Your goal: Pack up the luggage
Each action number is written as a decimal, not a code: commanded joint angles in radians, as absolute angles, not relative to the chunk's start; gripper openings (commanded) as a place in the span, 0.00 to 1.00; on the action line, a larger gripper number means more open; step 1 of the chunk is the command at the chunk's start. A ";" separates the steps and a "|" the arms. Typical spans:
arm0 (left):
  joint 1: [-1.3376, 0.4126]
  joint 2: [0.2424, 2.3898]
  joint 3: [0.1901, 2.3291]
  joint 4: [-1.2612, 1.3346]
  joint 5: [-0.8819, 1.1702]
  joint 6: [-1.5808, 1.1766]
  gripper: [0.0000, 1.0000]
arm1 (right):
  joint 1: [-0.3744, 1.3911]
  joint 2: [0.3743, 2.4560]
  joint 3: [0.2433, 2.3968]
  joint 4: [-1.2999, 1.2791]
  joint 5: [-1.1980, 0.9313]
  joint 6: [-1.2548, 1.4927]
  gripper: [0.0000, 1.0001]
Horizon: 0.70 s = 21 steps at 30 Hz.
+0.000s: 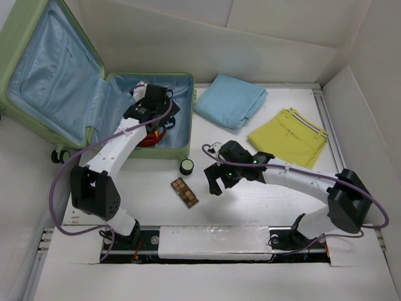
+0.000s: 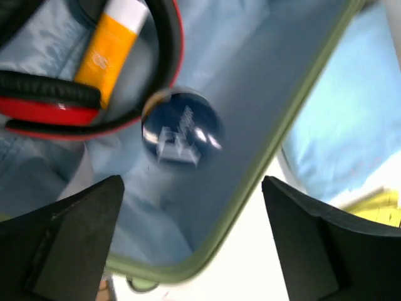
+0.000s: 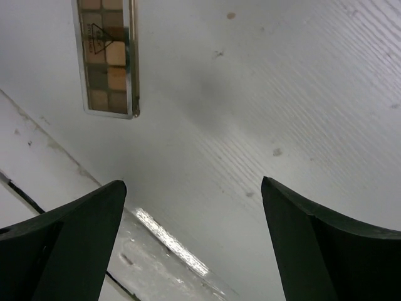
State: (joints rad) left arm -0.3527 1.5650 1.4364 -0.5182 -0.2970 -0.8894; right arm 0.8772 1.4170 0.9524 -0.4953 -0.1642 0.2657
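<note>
The luggage (image 1: pixel 56 81) lies open at the left of the worktop (image 3: pixel 282 94). My left hand (image 2: pixel 191 244) hovers inside it, spread and empty, above a dark blue round thing (image 2: pixel 182 132) beside the headphones (image 2: pixel 56 103) (its pale print is too blurred to read). My right hand (image 3: pixel 194 238), also open, hangs near the palette (image 3: pixel 106 59), probably the next thing to pack. Its triangle logo is illegible.

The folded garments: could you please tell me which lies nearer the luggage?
The light blue garment, just beside the luggage rim; the yellow garment lies farther right.
</note>
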 commanded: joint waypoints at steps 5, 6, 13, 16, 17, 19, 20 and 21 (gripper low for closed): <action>-0.308 1.188 1.284 -0.511 -0.218 -0.767 0.98 | 1.009 1.592 1.086 -0.362 -0.063 0.305 0.99; -0.308 1.155 1.269 -0.526 -0.233 -0.753 0.98 | 1.020 1.607 1.086 -0.351 -0.046 0.314 0.99; -0.308 0.872 1.109 -0.569 -0.135 -0.753 0.98 | 1.060 1.761 1.184 -0.331 0.012 0.325 0.99; -0.308 0.827 1.091 -0.578 -0.117 -0.753 0.98 | 1.078 1.840 1.265 -0.371 0.021 0.305 0.99; -0.308 0.816 1.091 -0.593 -0.104 -0.753 0.98 | 1.101 1.856 1.282 -0.380 0.032 0.305 0.99; -0.308 0.816 1.091 -0.606 -0.092 -0.740 0.98 | 1.120 1.887 1.310 -0.380 0.048 0.305 0.99; -0.308 0.805 1.091 -0.615 -0.092 -0.739 0.98 | 1.133 1.887 1.310 -0.380 0.048 0.314 0.99; -0.308 0.805 1.091 -0.615 -0.078 -0.739 0.98 | 1.134 1.900 1.321 -0.380 0.048 0.314 0.99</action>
State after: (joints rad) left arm -0.3065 0.8097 1.1038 -0.6003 -0.1223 -0.7639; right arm 1.0977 1.8919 1.2713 -0.3885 0.0185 0.3134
